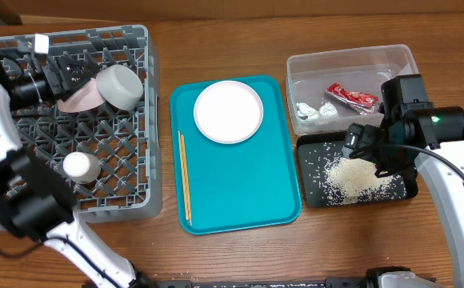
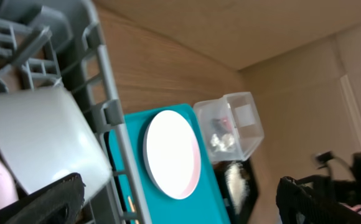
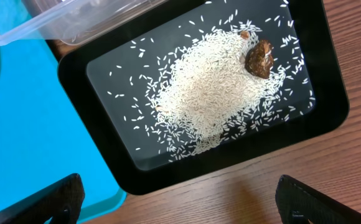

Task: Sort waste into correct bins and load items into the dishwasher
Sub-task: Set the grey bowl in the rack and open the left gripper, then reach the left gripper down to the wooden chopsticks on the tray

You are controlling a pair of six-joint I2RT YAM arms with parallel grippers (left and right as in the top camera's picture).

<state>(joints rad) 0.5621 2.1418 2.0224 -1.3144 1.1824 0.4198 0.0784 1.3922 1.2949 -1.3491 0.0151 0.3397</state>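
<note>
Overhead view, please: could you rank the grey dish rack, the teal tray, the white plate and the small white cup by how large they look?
Largest to smallest:
1. grey dish rack
2. teal tray
3. white plate
4. small white cup
No two look close enough in size to tie.

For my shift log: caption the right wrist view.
Open right tool over black tray of loose rice and brown scrap.

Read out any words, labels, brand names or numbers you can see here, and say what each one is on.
Nothing is readable in any view.
Red wrapper in the clear tub: pale marks, possibly print, too small to read.
White plate, teal tray, grey rack: no lettering visible.
</note>
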